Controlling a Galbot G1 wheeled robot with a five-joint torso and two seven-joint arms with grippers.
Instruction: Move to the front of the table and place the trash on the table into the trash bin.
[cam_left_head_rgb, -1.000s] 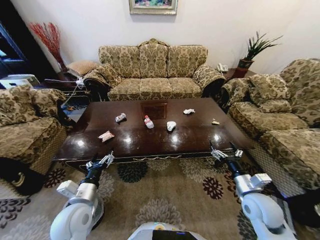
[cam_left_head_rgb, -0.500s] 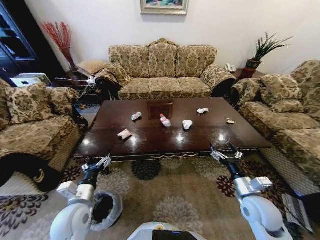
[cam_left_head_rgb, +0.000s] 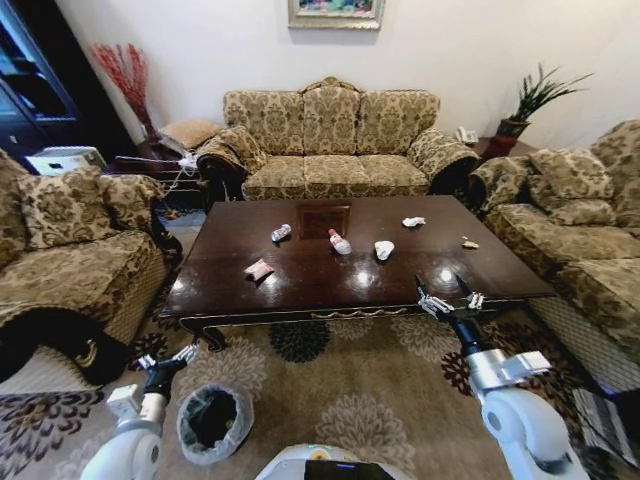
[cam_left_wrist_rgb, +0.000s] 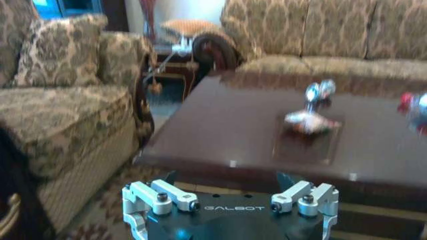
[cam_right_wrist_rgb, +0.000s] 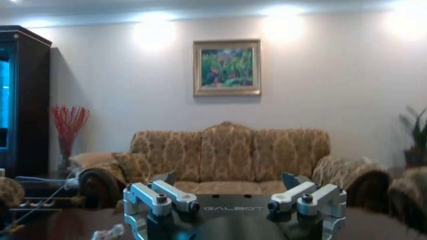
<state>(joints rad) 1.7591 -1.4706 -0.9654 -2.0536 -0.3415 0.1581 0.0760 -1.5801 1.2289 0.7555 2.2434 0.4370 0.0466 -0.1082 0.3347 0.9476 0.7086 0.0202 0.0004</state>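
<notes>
**Robot at the long near edge of the table, both grippers empty**

Head view: the large rectangular coffee table (cam_left_head_rgb: 300, 290) of glossy dark brown wood, with a carved edge and a square inlay in its top, stands ahead among three patterned sofas. The litter lies across the middle of its top. A pinkish wrapper (cam_left_head_rgb: 259, 269) is nearest the left edge, and a small clear plastic bottle (cam_left_head_rgb: 281, 233) lies beyond it, towards the far edge. A red-capped clear bottle (cam_left_head_rgb: 340, 242) sits just beside the inlay, and a crumpled white paper wad (cam_left_head_rgb: 384, 249) lies to its right. A second white paper wad (cam_left_head_rgb: 413, 221) lies nearer the far edge, and a tiny yellowish scrap (cam_left_head_rgb: 469, 243) is close to the right edge. The round black trash bin (cam_left_head_rgb: 213, 422), lined with a translucent whitish plastic bag, stands on the flowered carpet off the table's near left corner. The left gripper (cam_left_head_rgb: 167, 358) hangs low over the carpet, just left of the bin, jaws apart. The right gripper (cam_left_head_rgb: 449, 300) is raised at the near edge towards the right corner, jaws spread wide.

Left wrist view: the left gripper (cam_left_wrist_rgb: 230, 207) shows its fingers parted with nothing between them, facing the table's left end, with the wrapper (cam_left_wrist_rgb: 308, 121) and clear bottle (cam_left_wrist_rgb: 319, 90) beyond.

Right wrist view: the right gripper (cam_right_wrist_rgb: 235, 206) is likewise parted and empty, level with the tabletop and facing the far sofa.
</notes>
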